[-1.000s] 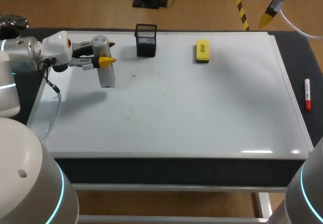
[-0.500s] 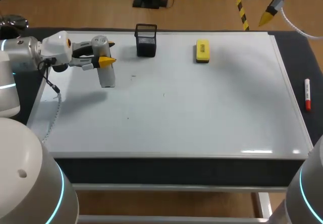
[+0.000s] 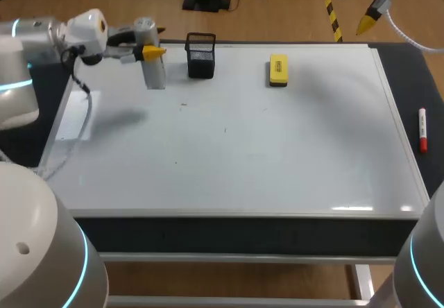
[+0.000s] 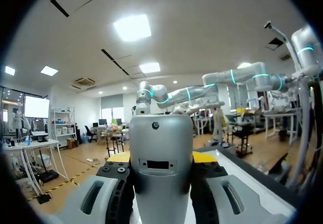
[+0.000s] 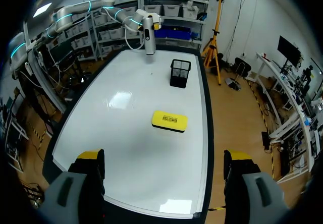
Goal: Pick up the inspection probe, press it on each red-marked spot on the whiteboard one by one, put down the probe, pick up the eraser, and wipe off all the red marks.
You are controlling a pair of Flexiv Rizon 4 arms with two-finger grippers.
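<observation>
Since the head view sees everything, I'll go from there: my left claw (image 3: 149,41) is clamped on the inspection probe (image 3: 154,72), fingers closed on its upper part from both sides. In the left wrist view the grey body fills the gap, with a yellow tip showing on either side. The probe hangs upright over the far left corner of the whiteboard (image 3: 277,155), just beside the black mesh pen holder (image 3: 200,55). Its shadow lands a bit apart from it, so the lower end looks clear of the board. The yellow eraser (image 3: 278,70) lies flat near the far edge, to the right of the holder and well apart from the probe. I can see a few tiny specks (image 3: 184,104) on the board, too small to call a colour. A red marker (image 3: 422,129) lies on the dark surface off the board's right edge. My right claw (image 5: 164,156) is up high past the far right corner, spread wide with nothing in it.
</observation>
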